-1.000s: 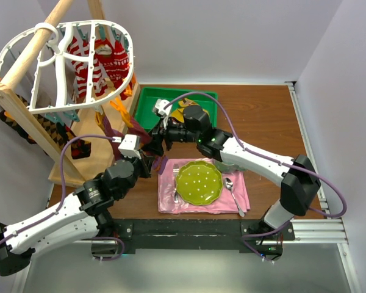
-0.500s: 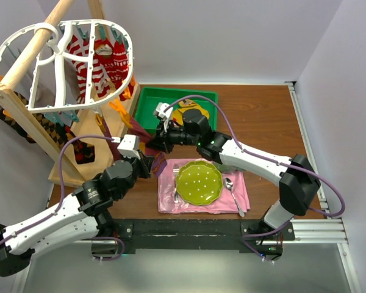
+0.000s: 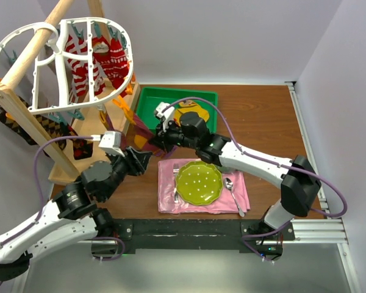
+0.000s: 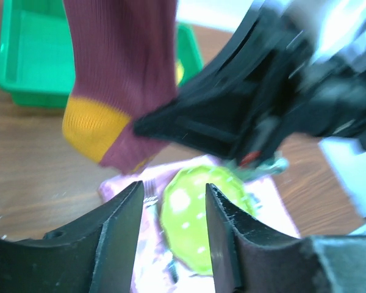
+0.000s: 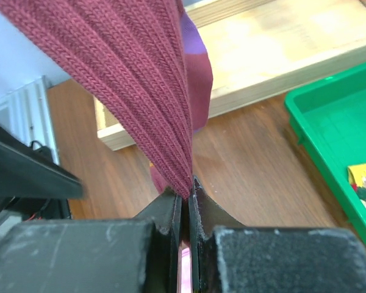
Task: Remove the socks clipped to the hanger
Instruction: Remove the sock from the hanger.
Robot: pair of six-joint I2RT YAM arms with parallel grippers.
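R gripper (image 5: 186, 198) is clamped tight on the maroon sock (image 5: 134, 67), fabric pinched right at the fingertips, and the sock runs up and away from it, taut. L gripper (image 4: 172, 189) is abt half open w/ nothing between the fingers. It sits just near-left of the R one, and the sock's yellow-tipped end hangs in front of it. Can't tell if the sock's upper end is clipped to anything.

The hanger (image 3: 4, 56) is far left, hooked on the pole of the wooden rack (image 3: 36, 131) and tilted. Red/white striped socks (image 3: 113, 61) are clipped along its far side.

A green tray (image 3: 147, 101) sits far-centre on the worktop (image 3: 262, 122) w/ a yellow sock (image 3: 192, 113) in it. Near centre, a green plate (image 3: 198, 181) sits on a pink napkin (image 3: 168, 201), fork and spoon either side.
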